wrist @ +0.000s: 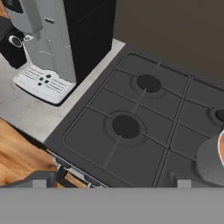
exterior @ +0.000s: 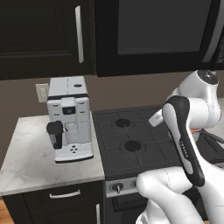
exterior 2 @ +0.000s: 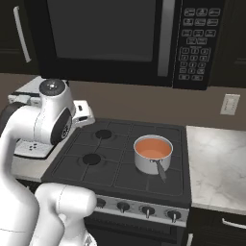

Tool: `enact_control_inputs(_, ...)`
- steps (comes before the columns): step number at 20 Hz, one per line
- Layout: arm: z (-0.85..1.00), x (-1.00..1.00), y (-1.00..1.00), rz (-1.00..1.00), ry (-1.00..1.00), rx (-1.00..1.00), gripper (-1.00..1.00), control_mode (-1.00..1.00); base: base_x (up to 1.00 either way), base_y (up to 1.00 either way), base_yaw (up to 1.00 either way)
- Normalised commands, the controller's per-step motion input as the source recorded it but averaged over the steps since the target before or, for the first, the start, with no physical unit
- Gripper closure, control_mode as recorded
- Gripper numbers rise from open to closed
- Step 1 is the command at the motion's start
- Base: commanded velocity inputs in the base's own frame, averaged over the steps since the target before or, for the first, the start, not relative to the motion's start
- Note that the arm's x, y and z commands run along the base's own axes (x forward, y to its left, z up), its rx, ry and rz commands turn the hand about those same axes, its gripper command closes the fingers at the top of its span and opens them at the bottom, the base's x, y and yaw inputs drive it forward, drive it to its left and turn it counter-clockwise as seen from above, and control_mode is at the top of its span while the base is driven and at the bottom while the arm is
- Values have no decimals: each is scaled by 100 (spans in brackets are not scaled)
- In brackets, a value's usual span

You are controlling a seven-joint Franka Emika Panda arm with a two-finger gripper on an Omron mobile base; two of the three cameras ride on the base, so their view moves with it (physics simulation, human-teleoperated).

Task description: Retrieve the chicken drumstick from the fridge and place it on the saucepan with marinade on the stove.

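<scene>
Gripper jaws stand wide and carry nothing, the hand hanging above the stove (wrist: 144,118) with the coffee machine (wrist: 52,48) to its left. I see no chicken drumstick, and the fridge is out of sight. The saucepan (exterior 2: 153,154) of marinade (exterior 2: 153,147) sits on the near right burner, so a careless swing away could knock its handle and spill.

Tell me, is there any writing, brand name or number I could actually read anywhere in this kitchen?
Nothing here can be read.
Microwave keypad: rows of pale buttons with marks, too small and blurred to read.
Coffee machine: small dots and buttons, no legible label.
Stove knobs: no readable markings.
</scene>
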Motion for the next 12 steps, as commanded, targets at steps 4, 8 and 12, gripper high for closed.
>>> enact_control_inputs(4,0,0,0,0,0,0,-100,100,-67,0,22)
enact_control_inputs(8,0,0,0,0,0,0,-100,100,-94,-6,56)
enact_control_inputs(12,0,0,0,0,0,0,-100,100,-51,-14,71)
